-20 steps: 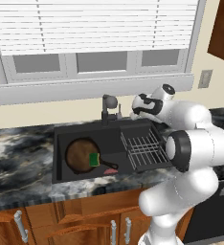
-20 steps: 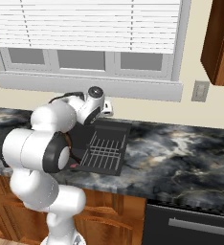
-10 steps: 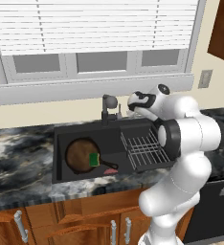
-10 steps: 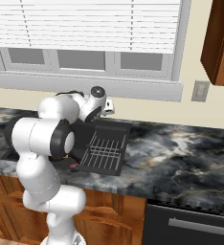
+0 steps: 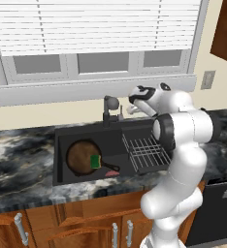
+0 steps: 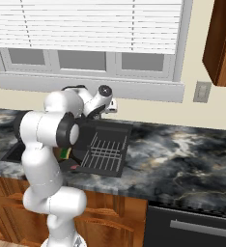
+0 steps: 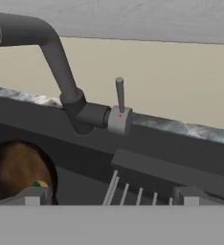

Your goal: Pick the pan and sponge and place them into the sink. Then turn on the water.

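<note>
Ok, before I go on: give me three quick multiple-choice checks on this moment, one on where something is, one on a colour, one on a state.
1. Where is the sponge?
A. on the pan in the sink
B. on the wire rack
C. on the counter

2. What colour is the faucet?
A. white
B. dark grey
C. brass

3. How is the pincer?
A. shut on the lever
B. shut on the sponge
C. open, holding nothing

Key: 1 A, the green block lies on the brown pan in the left basin. 2 B, the hand view shows it dark grey. 3 C, both fingertips stand wide apart, short of the lever.
</note>
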Available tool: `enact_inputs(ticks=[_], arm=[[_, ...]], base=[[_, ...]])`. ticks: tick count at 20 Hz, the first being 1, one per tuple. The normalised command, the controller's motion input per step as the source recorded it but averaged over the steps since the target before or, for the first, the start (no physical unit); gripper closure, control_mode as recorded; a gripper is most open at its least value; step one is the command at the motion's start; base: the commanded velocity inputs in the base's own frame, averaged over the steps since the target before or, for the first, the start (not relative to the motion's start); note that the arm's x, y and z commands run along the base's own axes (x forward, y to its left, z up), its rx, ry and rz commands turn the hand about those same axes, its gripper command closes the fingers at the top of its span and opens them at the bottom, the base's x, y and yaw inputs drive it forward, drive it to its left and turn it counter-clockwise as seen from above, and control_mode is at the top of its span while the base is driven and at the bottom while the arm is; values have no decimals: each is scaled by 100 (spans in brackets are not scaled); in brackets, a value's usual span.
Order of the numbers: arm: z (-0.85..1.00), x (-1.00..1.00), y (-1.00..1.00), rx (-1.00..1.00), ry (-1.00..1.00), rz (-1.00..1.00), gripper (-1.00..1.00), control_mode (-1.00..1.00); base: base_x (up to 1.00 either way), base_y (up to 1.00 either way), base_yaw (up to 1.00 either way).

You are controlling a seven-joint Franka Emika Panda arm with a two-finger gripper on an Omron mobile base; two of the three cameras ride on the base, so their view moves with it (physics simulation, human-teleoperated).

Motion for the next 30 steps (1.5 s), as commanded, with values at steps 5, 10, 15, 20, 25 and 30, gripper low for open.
enact_inputs(ticks=[5,10,15,20,25,30], arm=[[-19,23,8,5,0,0,-100,-100],[-30,6,20,1,0,0,-100,-100],[-10,2,13,0,0,0,-100,-100],[0,24,0,0,0,0,-100,-100],[0,43,0,0,0,0,-100,-100],[-8,41,0,0,0,0,-100,-100]], base=[[0,0,0],[0,0,0],[0,0,0],[0,0,0],[0,0,0],[0,0,0]])
